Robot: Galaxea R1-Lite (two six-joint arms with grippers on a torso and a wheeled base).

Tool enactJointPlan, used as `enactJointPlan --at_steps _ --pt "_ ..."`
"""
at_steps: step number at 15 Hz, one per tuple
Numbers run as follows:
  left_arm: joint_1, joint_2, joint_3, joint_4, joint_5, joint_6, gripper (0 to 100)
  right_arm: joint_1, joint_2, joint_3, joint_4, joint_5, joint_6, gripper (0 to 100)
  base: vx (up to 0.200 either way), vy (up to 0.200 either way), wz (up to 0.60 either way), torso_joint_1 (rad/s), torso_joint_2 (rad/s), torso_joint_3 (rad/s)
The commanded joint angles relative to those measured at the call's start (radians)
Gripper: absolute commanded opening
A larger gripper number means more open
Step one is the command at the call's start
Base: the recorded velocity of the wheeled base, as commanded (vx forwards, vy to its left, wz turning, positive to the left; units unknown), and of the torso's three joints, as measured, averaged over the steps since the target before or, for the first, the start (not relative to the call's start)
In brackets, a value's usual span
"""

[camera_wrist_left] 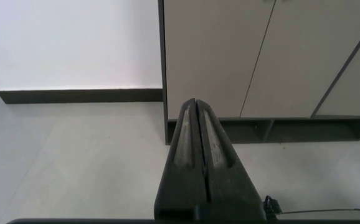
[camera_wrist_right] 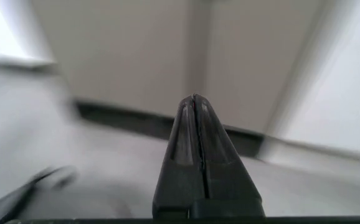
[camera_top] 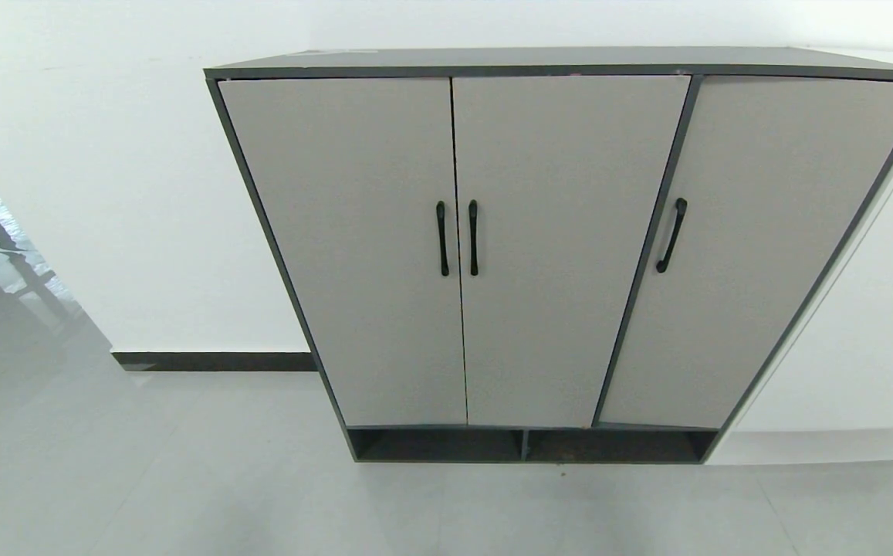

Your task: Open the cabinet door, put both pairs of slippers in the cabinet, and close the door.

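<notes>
A grey cabinet (camera_top: pixel 569 247) with three shut doors stands against the white wall. Two black handles (camera_top: pixel 458 238) sit side by side on the left and middle doors. A third black handle (camera_top: pixel 671 235) is on the right door. Under the doors run two low open compartments (camera_top: pixel 527 445). My left gripper (camera_wrist_left: pixel 195 109) is shut and empty, low above the floor, in front of the cabinet's left bottom corner (camera_wrist_left: pixel 167 127). My right gripper (camera_wrist_right: pixel 195 102) is shut and empty, pointing at the cabinet's lower part (camera_wrist_right: pixel 167 62).
A dark skirting board (camera_top: pixel 214 361) runs along the wall left of the cabinet. Grey floor (camera_top: pixel 184 479) spreads in front. A white unit (camera_top: pixel 863 347) adjoins the cabinet on the right.
</notes>
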Motion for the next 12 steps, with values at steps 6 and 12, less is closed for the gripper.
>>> enactJointPlan --at_steps 6,12 --pt "0.000 0.000 0.000 0.000 0.001 0.001 0 0.002 -0.031 0.000 0.043 -0.253 0.129 0 0.000 0.000 0.00 0.000 0.00 0.000" --pt "0.000 0.000 0.000 0.000 0.000 0.001 0 -0.001 -0.013 0.003 0.043 -0.164 0.050 0 0.000 0.000 0.00 0.000 0.00 0.000"
